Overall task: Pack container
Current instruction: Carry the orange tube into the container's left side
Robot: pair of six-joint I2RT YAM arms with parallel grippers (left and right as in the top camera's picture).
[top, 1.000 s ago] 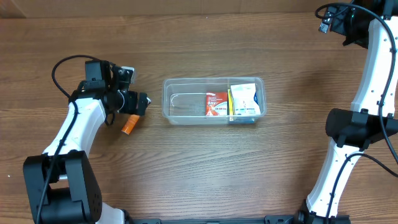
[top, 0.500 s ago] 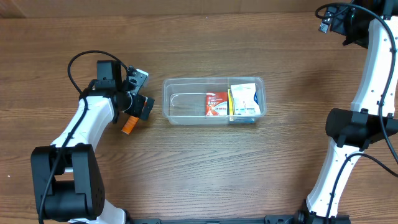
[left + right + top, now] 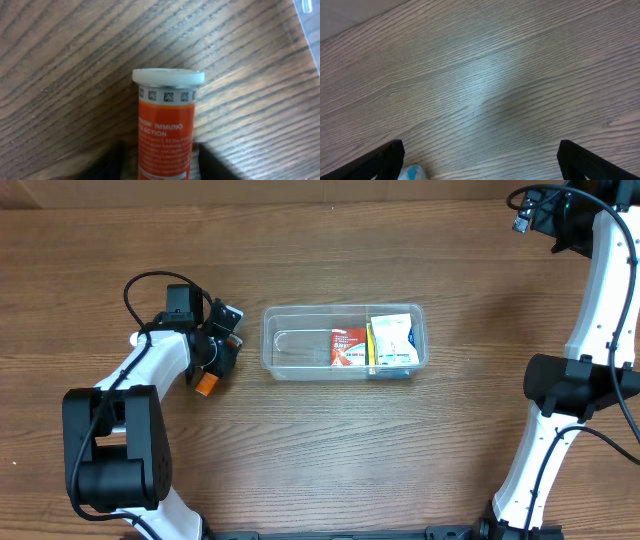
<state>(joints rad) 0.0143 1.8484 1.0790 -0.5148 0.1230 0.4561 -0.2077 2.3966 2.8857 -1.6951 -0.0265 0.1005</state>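
The container, a clear rectangular tub, sits mid-table with a red-and-white packet and a white-and-blue packet in its right half. Left of it an orange tube with a white cap lies on the wood. My left gripper is down over it. In the left wrist view the orange tube runs between the dark fingers of the left gripper, which are closing in on both its sides. My right gripper hangs open over bare wood, holding nothing.
The right arm stands along the table's right edge, reaching to the far right corner. A corner of the container shows at the top right of the left wrist view. A small blue-and-white scrap lies by the right gripper's left finger.
My left gripper has moved down, settled over the orange tube and drawn its jaws in from wide open toward the tube. The right arm has not moved.
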